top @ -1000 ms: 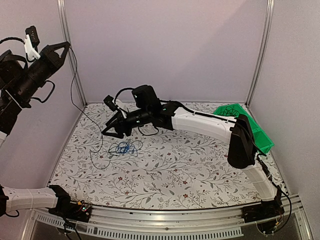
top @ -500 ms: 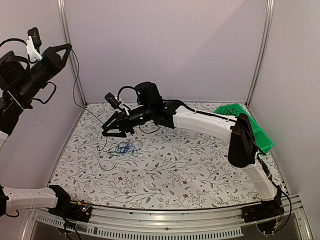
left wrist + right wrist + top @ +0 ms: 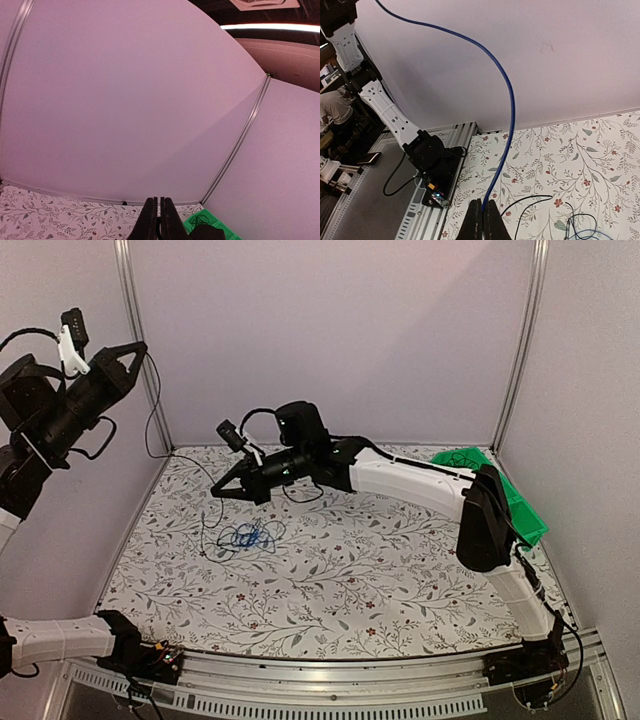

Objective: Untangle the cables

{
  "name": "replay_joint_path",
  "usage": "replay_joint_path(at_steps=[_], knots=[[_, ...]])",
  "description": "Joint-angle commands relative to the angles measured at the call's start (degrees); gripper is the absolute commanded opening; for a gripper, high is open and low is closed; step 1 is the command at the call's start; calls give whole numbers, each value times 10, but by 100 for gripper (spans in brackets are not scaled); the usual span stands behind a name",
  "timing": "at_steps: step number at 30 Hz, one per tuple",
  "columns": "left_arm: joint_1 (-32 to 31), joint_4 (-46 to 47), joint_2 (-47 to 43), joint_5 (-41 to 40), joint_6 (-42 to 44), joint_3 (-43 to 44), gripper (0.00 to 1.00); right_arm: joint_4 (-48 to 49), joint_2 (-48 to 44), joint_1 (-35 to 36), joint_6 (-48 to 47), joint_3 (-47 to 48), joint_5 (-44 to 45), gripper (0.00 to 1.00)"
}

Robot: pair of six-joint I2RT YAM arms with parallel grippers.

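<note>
A small tangle of the cables (image 3: 248, 535), black strands with blue among them, lies on the floral table left of centre. One blue cable (image 3: 507, 100) rises beside it. My right gripper (image 3: 216, 492) hovers well above the table, and the right wrist view shows the right gripper (image 3: 483, 216) shut on that blue cable. From there the cable arcs up and left to my left gripper (image 3: 141, 347), which is raised high by the left wall and shut on the cable's upper stretch. In the left wrist view the left gripper (image 3: 160, 217) has its fingers pressed together.
A green bin (image 3: 505, 502) holding a coiled cable sits at the table's far right, also in the left wrist view as the green bin (image 3: 206, 221). Loose black cable ends (image 3: 540, 201) lie on the table below the right fingers. The left arm's base (image 3: 422, 155) stands on the aluminium rail.
My right gripper has gone from open to shut on the blue cable and has risen slightly toward the back. The left gripper has sunk a little, still raised.
</note>
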Motion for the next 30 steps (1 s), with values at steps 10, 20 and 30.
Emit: replay_joint_path(at_steps=[10, 20, 30], knots=[[3, 66, -39, 35, -58, -329, 23, -102, -195, -166, -140, -94, 54, 0], [2, 89, 83, 95, -71, -338, 36, -117, -301, -287, -190, -180, 96, 0], [1, 100, 92, 102, -78, -345, 36, -137, -416, -411, -233, -305, 126, 0]])
